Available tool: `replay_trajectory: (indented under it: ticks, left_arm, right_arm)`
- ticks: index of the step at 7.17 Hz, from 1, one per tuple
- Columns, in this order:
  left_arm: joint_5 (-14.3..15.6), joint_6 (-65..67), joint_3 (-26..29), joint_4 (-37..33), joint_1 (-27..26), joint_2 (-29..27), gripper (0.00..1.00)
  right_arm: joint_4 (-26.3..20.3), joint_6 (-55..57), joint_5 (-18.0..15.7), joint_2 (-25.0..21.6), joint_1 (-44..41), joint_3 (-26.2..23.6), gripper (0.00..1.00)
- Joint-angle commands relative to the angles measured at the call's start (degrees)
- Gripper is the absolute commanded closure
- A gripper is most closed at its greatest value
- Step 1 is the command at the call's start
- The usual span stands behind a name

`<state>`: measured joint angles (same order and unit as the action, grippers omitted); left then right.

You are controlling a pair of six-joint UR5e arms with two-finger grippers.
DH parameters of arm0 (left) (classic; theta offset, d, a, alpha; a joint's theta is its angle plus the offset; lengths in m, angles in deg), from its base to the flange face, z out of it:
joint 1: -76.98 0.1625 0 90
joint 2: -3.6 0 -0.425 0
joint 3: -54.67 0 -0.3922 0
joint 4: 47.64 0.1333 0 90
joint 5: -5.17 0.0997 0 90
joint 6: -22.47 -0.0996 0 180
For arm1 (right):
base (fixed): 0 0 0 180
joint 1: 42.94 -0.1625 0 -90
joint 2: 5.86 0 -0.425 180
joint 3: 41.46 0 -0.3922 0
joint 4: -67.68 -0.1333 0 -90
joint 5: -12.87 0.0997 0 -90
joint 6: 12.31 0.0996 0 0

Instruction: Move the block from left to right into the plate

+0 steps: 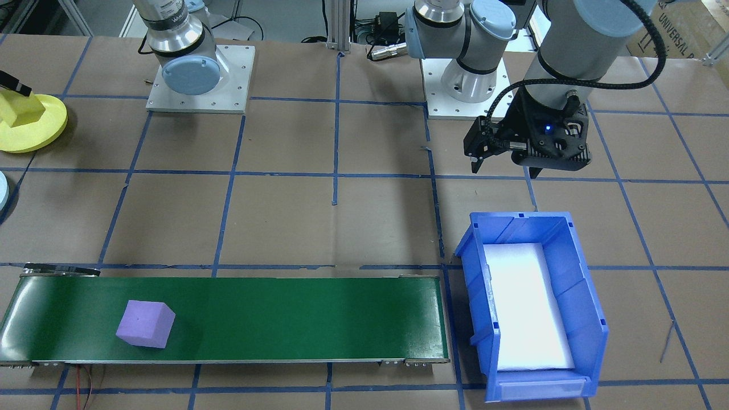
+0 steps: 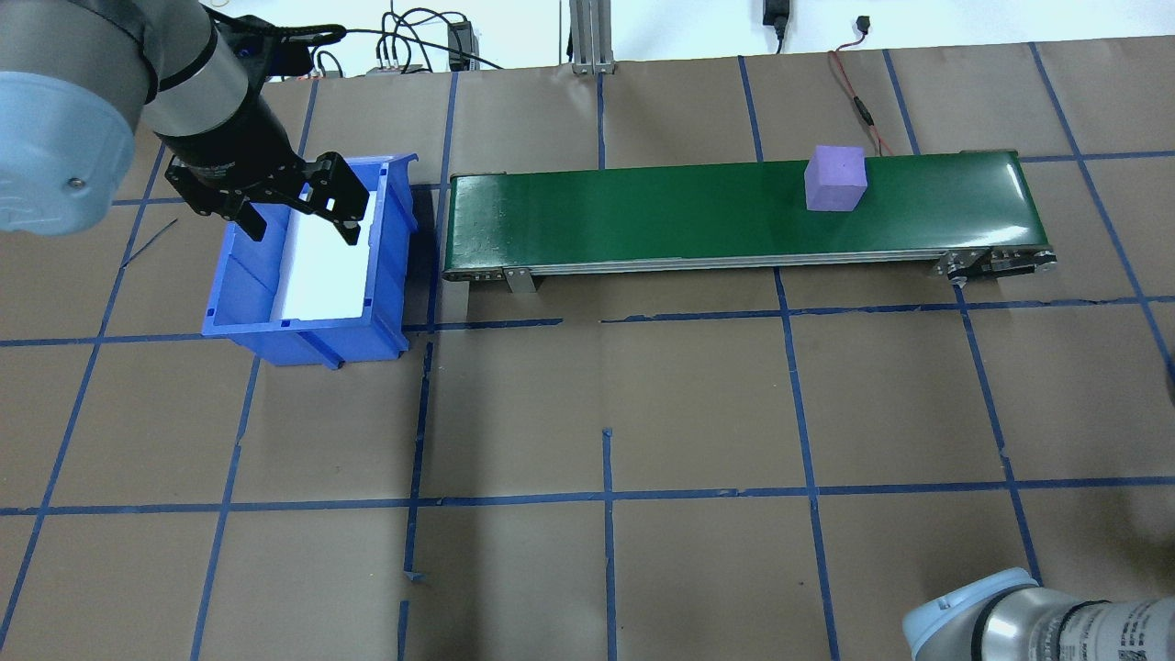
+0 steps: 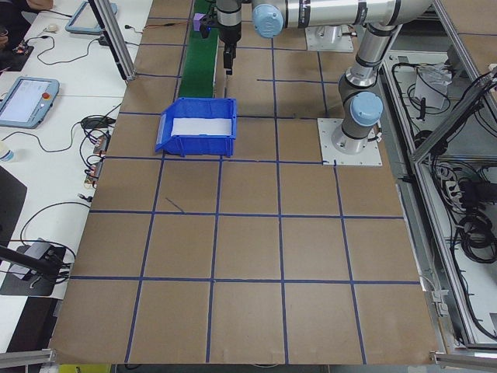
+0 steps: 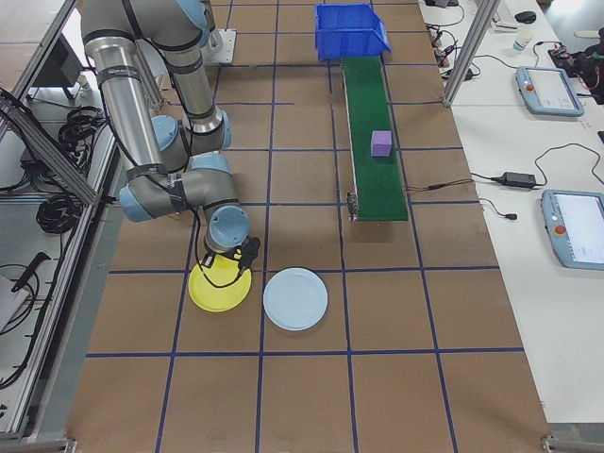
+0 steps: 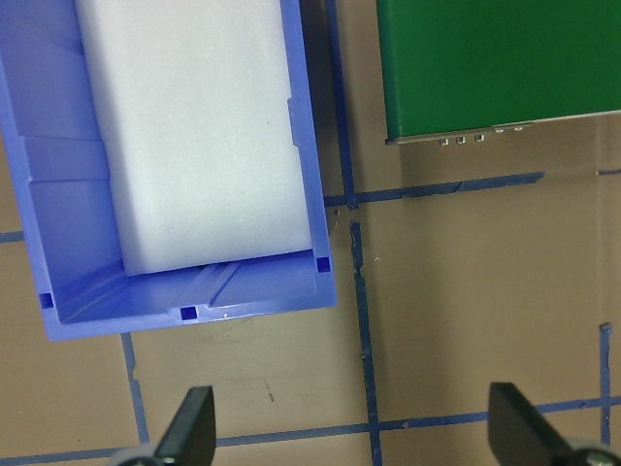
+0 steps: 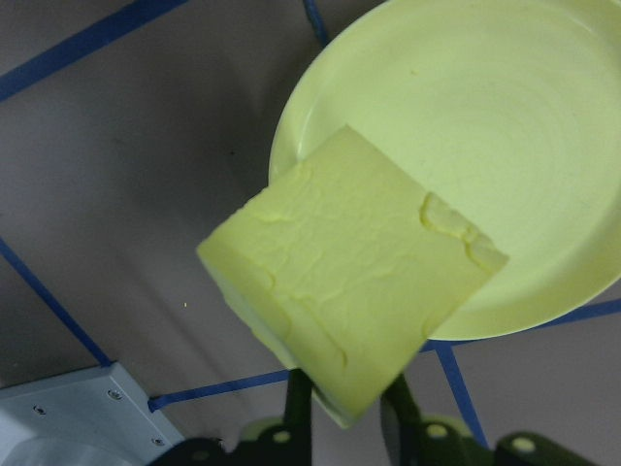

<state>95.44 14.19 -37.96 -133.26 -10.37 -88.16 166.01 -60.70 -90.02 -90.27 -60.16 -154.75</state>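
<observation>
- We've got the yellow foam block pinched in our right gripper, jaws closed on it, over the yellow plate's near rim.
- Our left gripper hangs over the blue bin, jaws wide open and empty.
- A purple cube sits on the green conveyor belt.

Yellow block: foam, matt, cracked and pitted. Purple block: matt foam, smooth. Yellow plate: smooth w/ slight sheen. Bin: glossy blue plastic, white foam liner. Belt: smooth green w/ sheen, metal frame. Table: matt brown paper, blue tape.
</observation>
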Motion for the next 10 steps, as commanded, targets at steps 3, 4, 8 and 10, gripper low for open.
replay_trajectory:
  ticks: [3, 4, 8, 10]
  left_arm:
    - [0.0, 0.0, 0.0, 0.1, 0.0, 0.0, 0.00]
    - [0.0, 0.0, 0.0, 0.0, 0.0, 0.0, 0.00]
    - [0.0, 0.0, 0.0, 0.1, 0.1, 0.0, 0.00]
    - [0.0, 0.0, 0.0, 0.0, 0.1, 0.0, 0.00]
  right_arm:
    - [-0.4, 0.2, 0.6, 2.0, 0.2, 3.8, 0.26]
    - [-3.4, 0.6, 0.7, 2.0, -4.1, 7.5, 0.26]
    - [-2.6, 3.7, 10.8, 9.8, -26.1, 21.3, 0.26]
    - [5.2, 7.5, 17.0, 15.5, -31.0, 23.7, 0.26]
